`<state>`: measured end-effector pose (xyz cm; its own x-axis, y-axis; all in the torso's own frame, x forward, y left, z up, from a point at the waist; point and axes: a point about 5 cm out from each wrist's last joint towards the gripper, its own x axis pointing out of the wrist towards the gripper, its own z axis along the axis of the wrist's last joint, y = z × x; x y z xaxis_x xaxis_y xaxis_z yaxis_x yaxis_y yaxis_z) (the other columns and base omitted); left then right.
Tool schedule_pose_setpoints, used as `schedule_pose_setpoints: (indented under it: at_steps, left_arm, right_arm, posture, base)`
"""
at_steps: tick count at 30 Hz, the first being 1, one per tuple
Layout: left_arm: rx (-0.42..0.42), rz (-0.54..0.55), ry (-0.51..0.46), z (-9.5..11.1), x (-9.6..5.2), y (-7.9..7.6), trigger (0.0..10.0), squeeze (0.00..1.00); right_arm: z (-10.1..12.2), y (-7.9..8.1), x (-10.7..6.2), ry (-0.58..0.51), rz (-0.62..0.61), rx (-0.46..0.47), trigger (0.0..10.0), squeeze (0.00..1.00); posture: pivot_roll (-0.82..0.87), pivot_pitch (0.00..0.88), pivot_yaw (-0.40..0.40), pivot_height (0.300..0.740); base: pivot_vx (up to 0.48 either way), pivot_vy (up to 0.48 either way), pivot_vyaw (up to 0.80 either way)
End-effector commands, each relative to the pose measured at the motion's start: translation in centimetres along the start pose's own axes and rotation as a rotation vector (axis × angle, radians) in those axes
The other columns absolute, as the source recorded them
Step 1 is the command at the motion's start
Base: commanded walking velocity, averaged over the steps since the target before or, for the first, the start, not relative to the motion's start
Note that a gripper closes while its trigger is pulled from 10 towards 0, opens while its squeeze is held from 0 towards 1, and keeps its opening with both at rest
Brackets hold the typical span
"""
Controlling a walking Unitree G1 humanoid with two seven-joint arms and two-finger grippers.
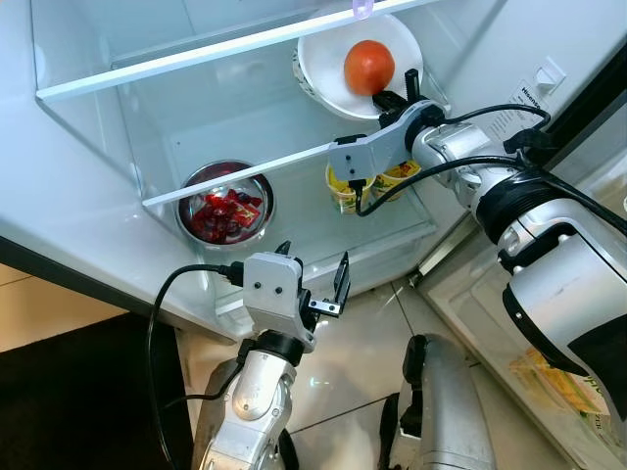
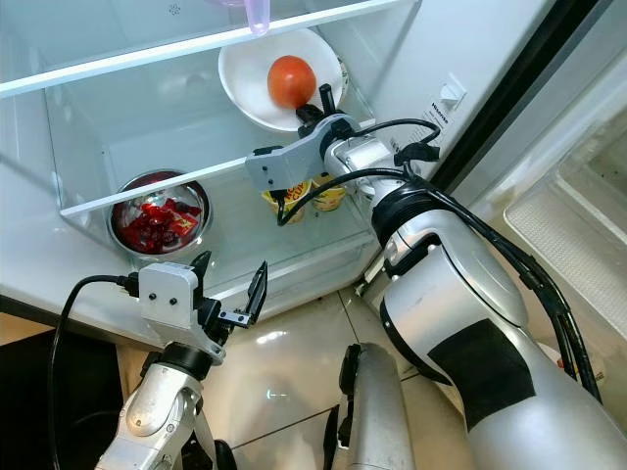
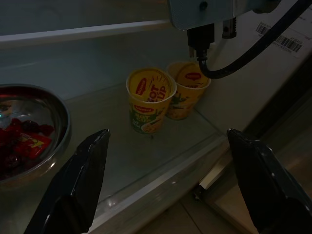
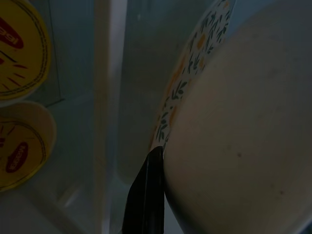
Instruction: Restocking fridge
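Note:
A white bowl (image 1: pixel 328 69) with a floral outer wall holds a red tomato (image 1: pixel 369 67) on the fridge's middle glass shelf (image 1: pixel 245 174). My right gripper (image 1: pixel 402 90) is shut on the bowl's near rim; in the right wrist view one black finger (image 4: pixel 146 195) lies against the bowl's outer wall (image 4: pixel 243 146). My left gripper (image 1: pixel 313 257) hangs open and holds nothing, low in front of the bottom shelf. Two yellow noodle cups (image 3: pixel 150 100) stand side by side on that bottom shelf, under the right arm.
A steel bowl (image 1: pixel 225 204) of red packets sits on the bottom shelf's left side. The upper glass shelf (image 1: pixel 176 59) runs above, with a purple object (image 1: pixel 362 8) at its edge. The fridge door (image 2: pixel 578 225) stands open on the right. Tiled floor (image 1: pixel 362 343) lies below.

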<state>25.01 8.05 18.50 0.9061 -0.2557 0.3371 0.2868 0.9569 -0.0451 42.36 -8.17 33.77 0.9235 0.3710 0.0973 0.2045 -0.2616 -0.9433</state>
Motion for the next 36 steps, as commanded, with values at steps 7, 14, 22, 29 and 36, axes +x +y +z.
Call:
schedule_pose_setpoints:
  at_steps: [7, 14, 22, 29, 36]
  left_arm:
    - [-0.058, -0.011, 0.007, -0.4, 0.1, -0.9, 10.0, 0.0]
    - [-0.068, -0.02, 0.009, -0.5, 0.0, -1.3, 10.0, 0.0]
    - [-0.072, -0.019, 0.009, -0.5, -0.1, -1.4, 10.0, 0.0]
    - [-0.071, -0.014, 0.009, -0.4, -0.4, -1.4, 10.0, 0.0]
    - [-0.073, -0.012, 0.011, -0.5, -0.4, -1.5, 10.0, 0.0]
  right_arm:
    - [-0.7, -1.3, -0.1, 0.021, -0.048, -0.009, 10.0, 0.0]
    - [-1.0, -2.1, -0.1, 0.038, -0.086, -0.076, 10.0, 0.0]
    - [-0.7, -1.6, 0.0, 0.033, -0.077, -0.117, 10.0, 0.0]
    - [-0.5, -1.5, 0.0, 0.026, -0.105, -0.138, 10.0, 0.86]
    - [-0.8, -2.2, 0.0, 0.056, -0.158, -0.144, 10.0, 0.02]
  posture:
    - [0.07, 0.428, 0.014, 0.48]
    - [0.07, 0.425, 0.011, 0.48]
    - [0.08, 0.432, 0.005, 0.48]
    - [0.09, 0.437, 0.002, 0.48]
    - [0.09, 0.437, -0.001, 0.48]
  base:
    - [0.0, 0.0, 0.0]
    - [0.0, 0.0, 0.0]
    - [0.0, 0.0, 0.0]
    - [0.0, 0.0, 0.0]
    - [0.0, 0.0, 0.0]
